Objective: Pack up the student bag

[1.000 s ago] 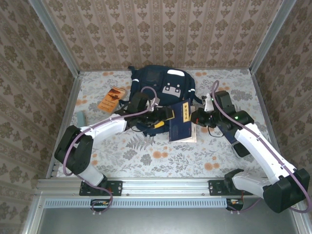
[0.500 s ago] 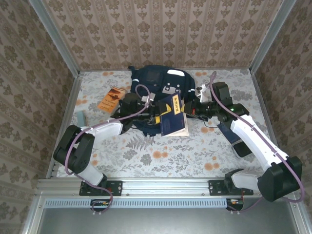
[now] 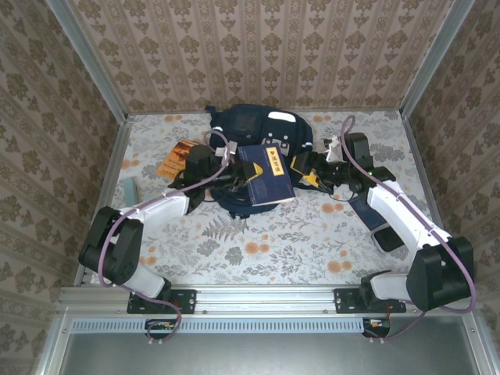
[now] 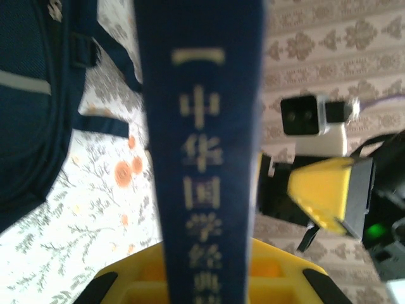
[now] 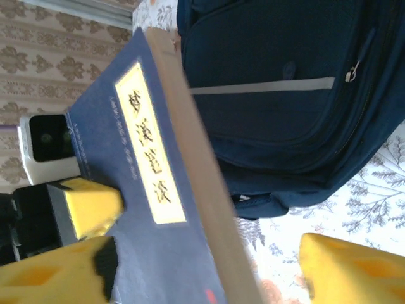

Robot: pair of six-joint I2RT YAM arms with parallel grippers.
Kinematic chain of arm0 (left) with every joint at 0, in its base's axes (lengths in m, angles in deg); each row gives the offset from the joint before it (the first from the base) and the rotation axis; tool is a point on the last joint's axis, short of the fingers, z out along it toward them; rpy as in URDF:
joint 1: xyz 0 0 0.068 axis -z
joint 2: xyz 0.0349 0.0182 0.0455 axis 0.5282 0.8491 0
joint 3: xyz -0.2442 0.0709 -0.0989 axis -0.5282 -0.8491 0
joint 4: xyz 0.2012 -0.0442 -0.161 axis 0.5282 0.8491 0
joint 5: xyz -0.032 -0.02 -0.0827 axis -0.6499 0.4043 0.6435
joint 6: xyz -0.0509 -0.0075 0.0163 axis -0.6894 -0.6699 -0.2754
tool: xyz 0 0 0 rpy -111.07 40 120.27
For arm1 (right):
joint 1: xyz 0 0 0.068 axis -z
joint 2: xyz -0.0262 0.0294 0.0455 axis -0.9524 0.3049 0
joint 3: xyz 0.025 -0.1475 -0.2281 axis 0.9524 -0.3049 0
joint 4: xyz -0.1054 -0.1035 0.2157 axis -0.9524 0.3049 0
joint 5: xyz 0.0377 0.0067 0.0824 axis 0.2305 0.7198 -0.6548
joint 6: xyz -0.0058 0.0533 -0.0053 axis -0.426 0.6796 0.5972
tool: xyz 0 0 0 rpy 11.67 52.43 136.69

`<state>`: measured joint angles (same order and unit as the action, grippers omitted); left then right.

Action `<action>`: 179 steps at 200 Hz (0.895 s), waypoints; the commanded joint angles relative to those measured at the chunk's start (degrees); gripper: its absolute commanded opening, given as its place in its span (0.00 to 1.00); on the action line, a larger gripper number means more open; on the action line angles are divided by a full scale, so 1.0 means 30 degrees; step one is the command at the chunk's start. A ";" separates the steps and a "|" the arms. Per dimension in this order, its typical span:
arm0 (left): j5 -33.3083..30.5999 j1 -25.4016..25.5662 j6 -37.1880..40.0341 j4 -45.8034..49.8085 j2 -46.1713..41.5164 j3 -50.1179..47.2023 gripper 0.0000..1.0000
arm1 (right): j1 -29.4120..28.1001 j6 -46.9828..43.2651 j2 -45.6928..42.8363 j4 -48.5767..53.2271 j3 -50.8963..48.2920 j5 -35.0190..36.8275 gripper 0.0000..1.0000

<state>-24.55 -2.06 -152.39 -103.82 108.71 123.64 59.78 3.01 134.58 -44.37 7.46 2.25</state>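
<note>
The student bag (image 3: 258, 129) lies flat at the back middle of the table, and its navy front shows in the right wrist view (image 5: 285, 95). A navy book (image 3: 266, 173) with a yellow title label is held tilted over the bag's near edge. My left gripper (image 3: 239, 178) is shut on the book's spine (image 4: 202, 158), which runs up from between its jaws. My right gripper (image 3: 309, 173) stands open just right of the book. In the right wrist view the book (image 5: 139, 190) lies between that gripper's (image 5: 209, 278) wide-apart yellow fingers (image 5: 354, 272).
An orange book (image 3: 178, 158) lies on the table left of the bag. A small teal item (image 3: 129, 189) sits by the left wall. A dark flat item (image 3: 376, 220) lies under the right arm. Patterned walls close in the back and sides.
The book moved left and back over the bag. My left gripper closed on it and my right gripper let go and opened.
</note>
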 commanded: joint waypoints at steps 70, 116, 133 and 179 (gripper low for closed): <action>-0.3745 -0.0509 -0.2830 -0.1155 0.0524 0.3308 0.05 | -0.4068 1.2003 0.0877 -1.4909 -0.3847 0.2865 1.00; -0.4191 -0.0485 -0.4202 -0.2287 0.1004 0.3155 0.05 | -0.4486 1.4072 0.2440 -1.8682 -0.4304 0.4358 0.97; -0.4299 -0.0507 -0.4346 -0.2250 0.0857 0.2920 0.05 | -0.4515 1.3996 0.2465 -1.8642 -0.4179 0.4705 0.87; -0.4532 -0.0451 -0.4511 -0.1980 0.0443 0.2419 0.06 | -0.4578 1.3670 0.2712 -1.8275 -0.3971 0.5873 0.48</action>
<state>-37.56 -3.37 -164.71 -106.88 111.95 131.55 46.36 43.03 141.82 -96.04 -4.82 16.31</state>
